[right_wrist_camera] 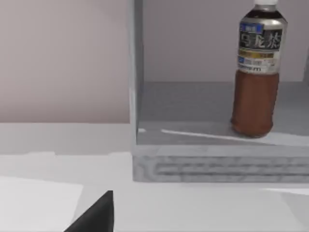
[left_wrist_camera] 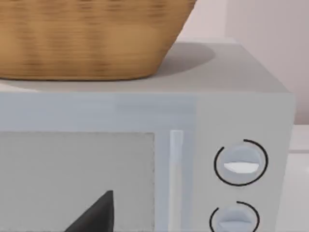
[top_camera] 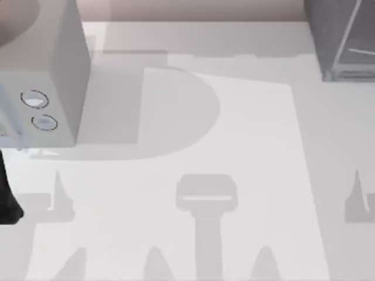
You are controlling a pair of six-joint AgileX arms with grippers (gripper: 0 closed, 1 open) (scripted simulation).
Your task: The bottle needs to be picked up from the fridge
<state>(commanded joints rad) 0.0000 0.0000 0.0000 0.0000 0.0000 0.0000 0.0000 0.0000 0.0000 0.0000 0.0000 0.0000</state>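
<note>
- The bottle stands upright on the floor of the open fridge in the right wrist view, inside the compartment and near its front lip. Judged: it has not yet been picked up.
- The bottle has brown contents, a dark printed label and a pale cap; nothing touches it.
- The right gripper appears as a dark fingertip low in that view, well apart from the bottle and outside the fridge. Whether its fingers are spread or closed cannot be told; it holds nothing.
- The top view places the fridge at the table's far right corner, the bottle hidden inside it.
- The left gripper faces a microwave, again a single dark tip, finger spread not determinable. A wicker basket rests on the microwave's top.
- The top view shows the microwave at the table's left edge, dials on its front; the basket is probably cropped out there.
- The table carries arm shadows.
</note>
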